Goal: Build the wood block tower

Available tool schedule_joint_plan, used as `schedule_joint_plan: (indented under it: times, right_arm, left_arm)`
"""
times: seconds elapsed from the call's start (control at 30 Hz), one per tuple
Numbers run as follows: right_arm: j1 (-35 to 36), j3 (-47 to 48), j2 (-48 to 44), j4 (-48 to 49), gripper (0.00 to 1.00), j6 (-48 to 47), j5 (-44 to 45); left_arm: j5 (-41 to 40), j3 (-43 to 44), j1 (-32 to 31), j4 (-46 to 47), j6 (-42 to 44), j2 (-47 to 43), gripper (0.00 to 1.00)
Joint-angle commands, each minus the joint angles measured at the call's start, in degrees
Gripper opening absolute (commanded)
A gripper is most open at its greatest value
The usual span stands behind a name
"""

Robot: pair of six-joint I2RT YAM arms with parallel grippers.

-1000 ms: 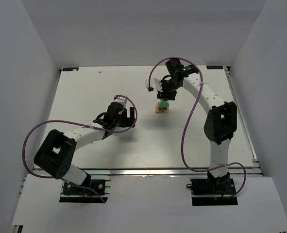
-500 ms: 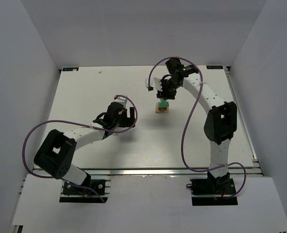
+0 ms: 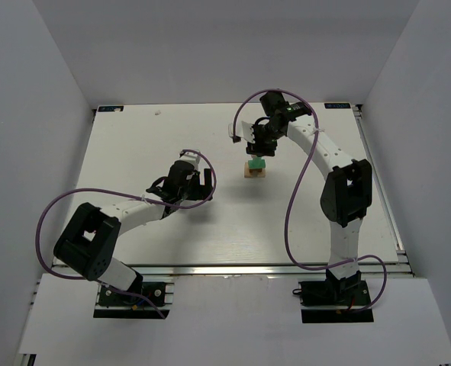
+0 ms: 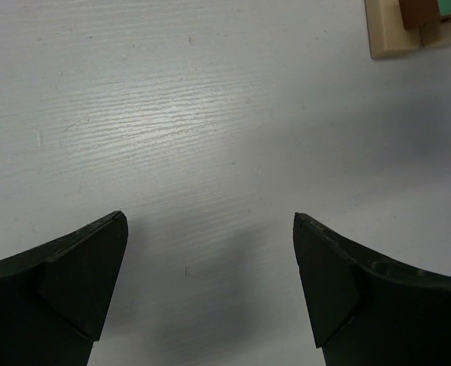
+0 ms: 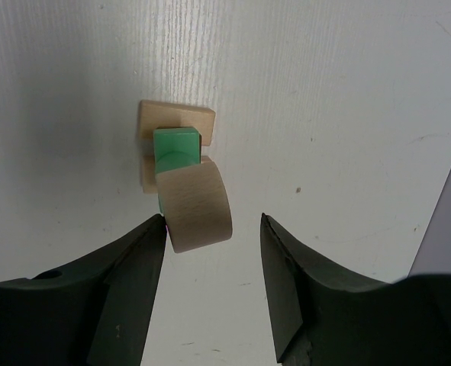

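Observation:
The wood block tower (image 3: pixel 256 168) stands at mid-table. In the right wrist view it shows pale tan base blocks (image 5: pixel 176 120), a mint green block (image 5: pixel 176 143) and a pale rounded block (image 5: pixel 197 207) on top. My right gripper (image 5: pixel 212 223) hangs right over it (image 3: pixel 259 149), open, with the rounded block against its left fingertip (image 5: pixel 153 229) and a gap to the right one. My left gripper (image 4: pixel 210 221) is open and empty over bare table, left of the tower (image 3: pixel 201 185). Its view catches the tower's corner: tan base (image 4: pixel 393 34), dark brown block (image 4: pixel 418 11).
The white table (image 3: pixel 133 145) is boxed in by grey walls at the left, right and back. A purple cable (image 3: pixel 297 191) loops off the right arm, and another (image 3: pixel 49 210) loops off the left arm.

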Motion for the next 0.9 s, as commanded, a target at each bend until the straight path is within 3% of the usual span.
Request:
schedule_joint_plan:
  times: [0.0,0.87]
  right_arm:
    - [0.28,0.82,0.36,0.25,0.58,1.12,-1.22]
    - [0.90,1.17,1.16,2.71,0.59,2.97,-1.05]
  left_arm:
    - [0.70,1.79,0.24,0.36,0.59,-0.41,0.98]
    - [1.40,1.44,0.24,0.62,0.76,-0.68,0.98]
